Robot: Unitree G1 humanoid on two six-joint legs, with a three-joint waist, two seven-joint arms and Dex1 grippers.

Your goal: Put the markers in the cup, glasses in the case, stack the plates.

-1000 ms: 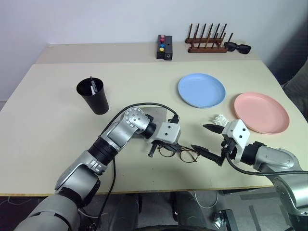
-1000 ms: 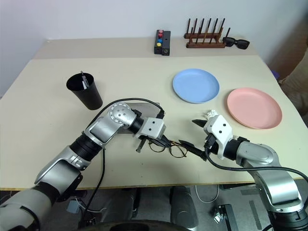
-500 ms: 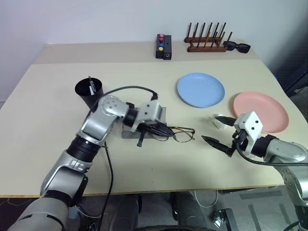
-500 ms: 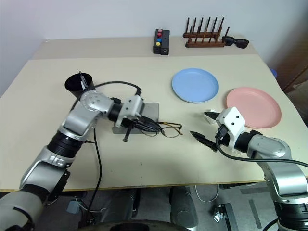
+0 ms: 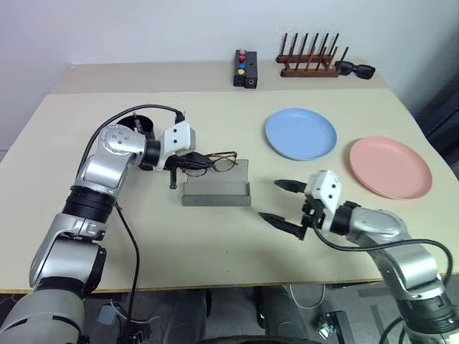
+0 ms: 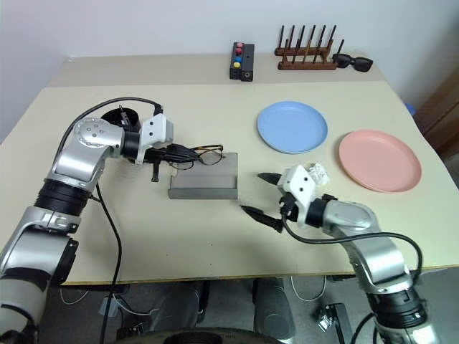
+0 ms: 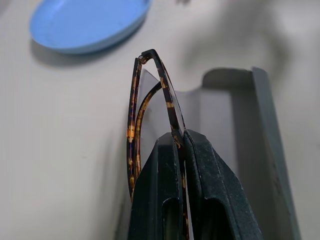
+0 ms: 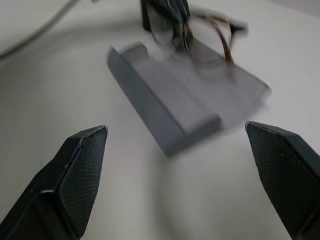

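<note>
Glasses (image 5: 209, 162) hang in the air above the far edge of the open grey case (image 5: 216, 188), pinched by one side between the closed fingers of the left gripper (image 5: 181, 165). On the near right of the case, the right gripper (image 5: 278, 203) hovers with its fingers spread wide, holding nothing. Beyond the case to the right lies the blue plate (image 5: 300, 134).

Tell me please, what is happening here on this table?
The robot is tidying the table. Its left gripper is shut on the glasses and holds them above the open grey case. The right gripper is open beside the case, holding nothing. The blue plate and the pink plate lie apart, not stacked. The black cup stands behind the left arm.
</note>
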